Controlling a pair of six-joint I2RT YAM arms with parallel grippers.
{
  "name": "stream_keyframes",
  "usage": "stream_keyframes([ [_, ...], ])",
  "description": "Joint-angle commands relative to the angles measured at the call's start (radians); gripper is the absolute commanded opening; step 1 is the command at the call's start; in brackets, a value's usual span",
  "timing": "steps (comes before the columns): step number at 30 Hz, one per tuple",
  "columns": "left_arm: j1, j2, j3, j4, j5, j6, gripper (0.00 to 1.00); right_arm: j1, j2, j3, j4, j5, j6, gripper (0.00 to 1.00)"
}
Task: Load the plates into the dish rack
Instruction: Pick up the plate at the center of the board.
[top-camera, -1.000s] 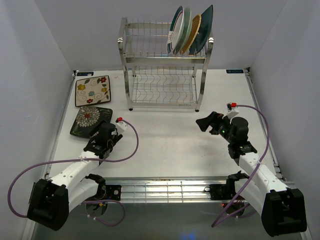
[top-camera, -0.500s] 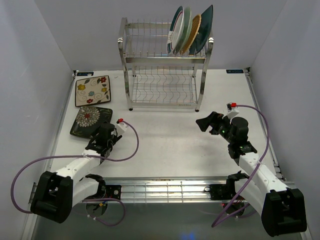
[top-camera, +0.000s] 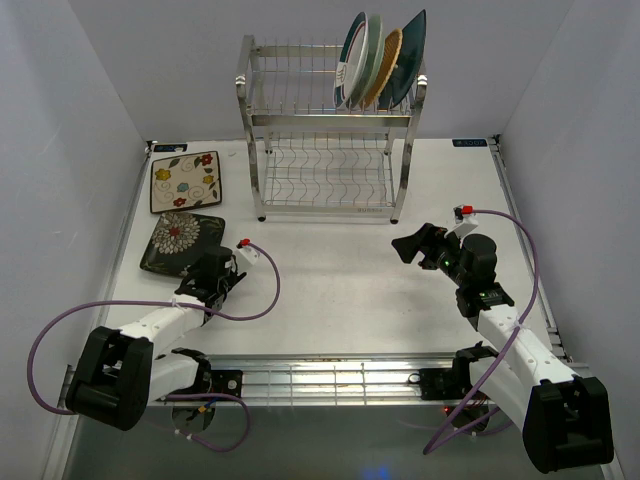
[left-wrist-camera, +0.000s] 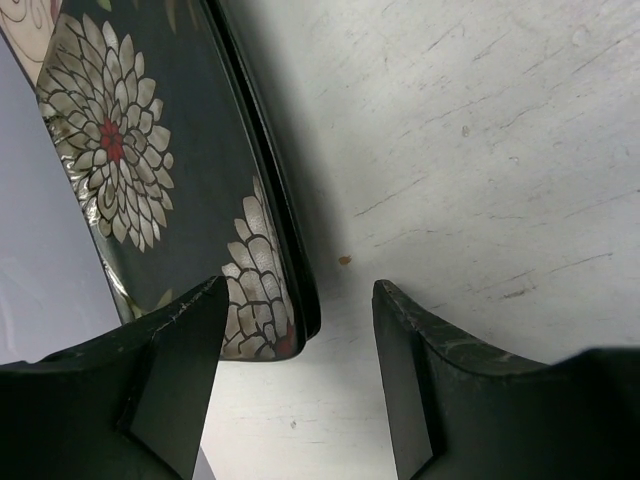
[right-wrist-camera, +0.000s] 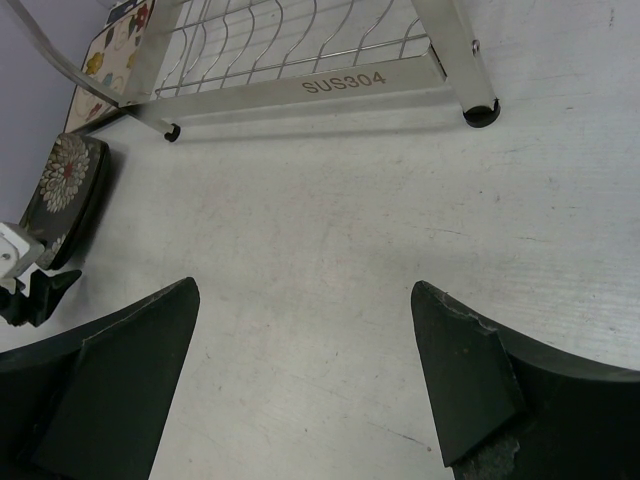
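Black fingers on my left gripper (left-wrist-camera: 298, 300) are standing apart, gripping nothing yet, straddling the dark floral plate (left-wrist-camera: 150, 170) rim; plate's lying flat on the table (left-wrist-camera: 480, 150), spreading to my left. I'm reckoning: pinching square across the raised lip, else it's skidding. Glossy glaze, white chrysanthemums, red centres. Far ahead-right, dish rack (top-camera: 325, 150) is carrying racked plates (top-camera: 378, 60) upright.

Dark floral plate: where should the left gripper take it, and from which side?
Probably its near right corner rim, coming in low from the robot's side. The dark floral plate lies flat on the table, but its upturned rim seems to leave a lip, and that corner sits between the left gripper's open fingers.
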Motion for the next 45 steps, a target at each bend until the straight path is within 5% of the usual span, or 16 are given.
stream_keyframes([
  [1, 0.007, 0.012, 0.007, 0.039, 0.018, 0.001, 0.7, -0.002, 0.004, 0.022, 0.025, 0.006, -0.009, 0.92],
  [8, 0.009, 0.022, 0.012, 0.019, 0.04, -0.006, 0.64, -0.002, 0.006, 0.026, 0.028, 0.006, -0.007, 0.92],
  [26, 0.01, -0.032, 0.051, -0.179, 0.126, -0.046, 0.17, -0.002, 0.008, 0.021, 0.032, 0.006, -0.001, 0.92],
  [38, 0.01, -0.049, 0.126, -0.235, 0.138, -0.095, 0.01, -0.004, 0.008, 0.021, 0.031, 0.006, -0.001, 0.92],
  [45, 0.009, -0.067, 0.197, -0.252, 0.132, -0.118, 0.0, -0.002, 0.005, 0.019, 0.029, 0.008, -0.001, 0.92],
])
